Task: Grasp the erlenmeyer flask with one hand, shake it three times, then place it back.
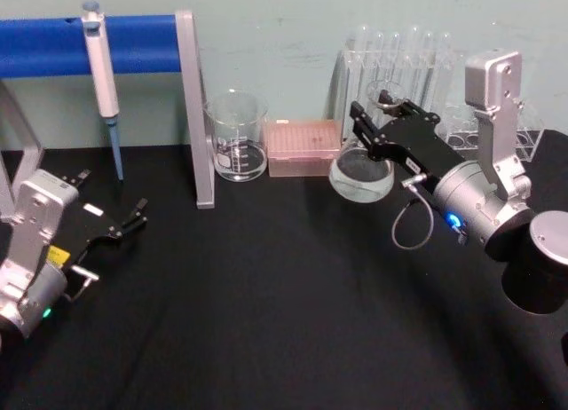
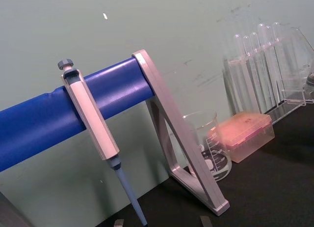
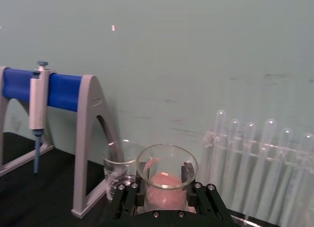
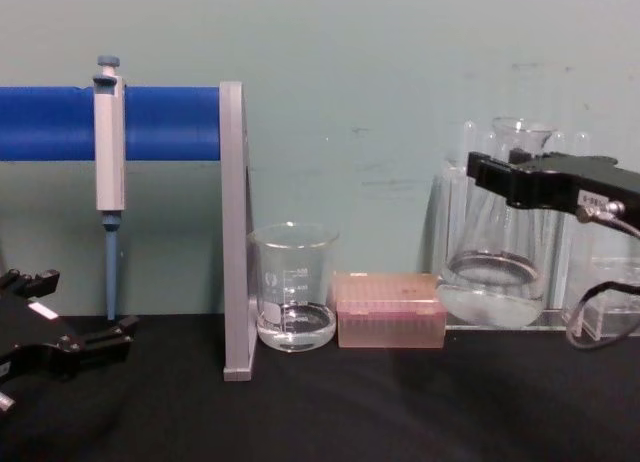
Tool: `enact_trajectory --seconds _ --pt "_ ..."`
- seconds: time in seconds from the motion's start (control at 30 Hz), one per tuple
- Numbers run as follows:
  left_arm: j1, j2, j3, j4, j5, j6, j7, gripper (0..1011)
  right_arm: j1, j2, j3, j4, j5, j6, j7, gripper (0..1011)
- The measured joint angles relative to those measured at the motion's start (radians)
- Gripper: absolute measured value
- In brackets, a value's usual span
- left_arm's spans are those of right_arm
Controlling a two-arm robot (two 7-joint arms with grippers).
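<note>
Right gripper (image 1: pixel 374 126), head view: clamped on the neck of the erlenmeyer flask (image 1: pixel 361 174), just right of the pink tip box (image 1: pixel 304 147), tube rack (image 1: pixel 399 59) behind. Left gripper (image 1: pixel 135 216) low at far left, fingers spread, nothing btwn them. Left wrist view: pipette (image 2: pixel 91 119) hung on the blue stand (image 2: pixel 39 119). Right wrist view: I'm looking into the flask's rim w/ a finger either side. Chest view: flask roughly upright, a little liquid inside; base is lifted clear of the table (image 4: pixel 400 402). Beaker (image 4: pixel 293 287) left of the box.
</note>
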Motion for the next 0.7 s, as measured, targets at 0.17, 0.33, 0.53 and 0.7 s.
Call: enact_trajectory --seconds 0.17,0.33,0.53,0.7 --pt "0.000 0.000 0.000 0.000 0.000 0.000 0.000 1001 -0.002 -0.001 0.001 -0.003 0.000 0.004 0.036 456" --pt "0.000 0.000 0.000 0.000 0.000 0.000 0.000 1001 -0.003 0.003 -0.002 -0.008 0.001 0.005 0.097 456" --pt "0.000 0.000 0.000 0.000 0.000 0.000 0.000 1001 -0.004 0.020 -0.017 -0.015 0.010 0.004 0.175 456" --pt "0.000 0.000 0.000 0.000 0.000 0.000 0.000 1001 0.001 0.042 -0.036 -0.020 0.026 0.000 0.238 456"
